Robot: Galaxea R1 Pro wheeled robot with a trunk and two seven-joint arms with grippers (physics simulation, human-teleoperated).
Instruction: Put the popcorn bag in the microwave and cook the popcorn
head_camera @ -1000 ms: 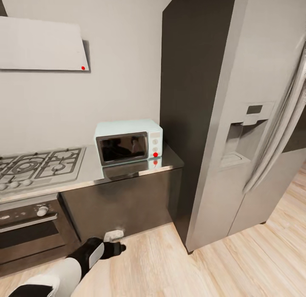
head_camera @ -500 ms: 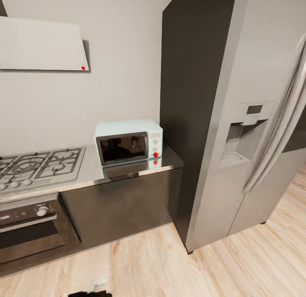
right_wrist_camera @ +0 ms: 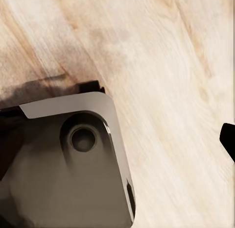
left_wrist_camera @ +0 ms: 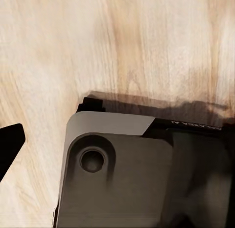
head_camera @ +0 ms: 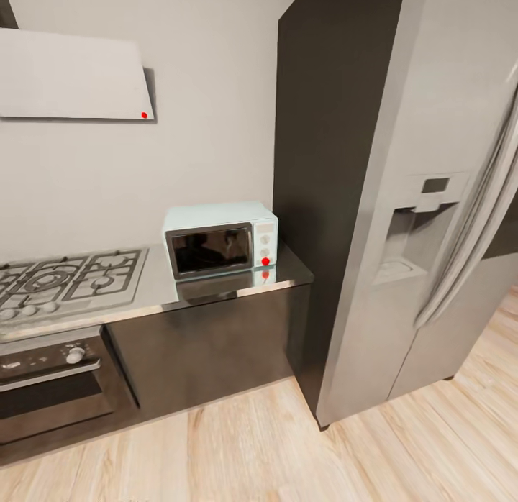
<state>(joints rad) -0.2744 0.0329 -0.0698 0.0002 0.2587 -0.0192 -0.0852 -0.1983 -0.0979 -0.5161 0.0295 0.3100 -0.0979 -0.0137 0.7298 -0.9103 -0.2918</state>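
- The microwave (head_camera: 220, 239), mint-blue, stands with its dark glass door closed at the right end of the countertop (head_camera: 155, 293), beside the tall fridge (head_camera: 403, 221)
- A gas hob (head_camera: 68, 279) lies left of it, an oven (head_camera: 50, 383) below
- Both wrist views look down on the robot's grey base (left_wrist_camera: 117, 174) over wooden floor (right_wrist_camera: 161, 56); finger spread cannot be told for either gripper

- The microwave (head_camera: 220, 239) is set on the tabletop (head_camera: 216, 290), at its right end, against the wall.
- A gas hob (head_camera: 68, 277) is placed left of the microwave, with an oven (head_camera: 50, 387) below it.
- A refrigerator (head_camera: 432, 236) is positioned right of the tabletop, on the floor (head_camera: 288, 444).
- A hood (head_camera: 72, 74) is mounted above the hob.
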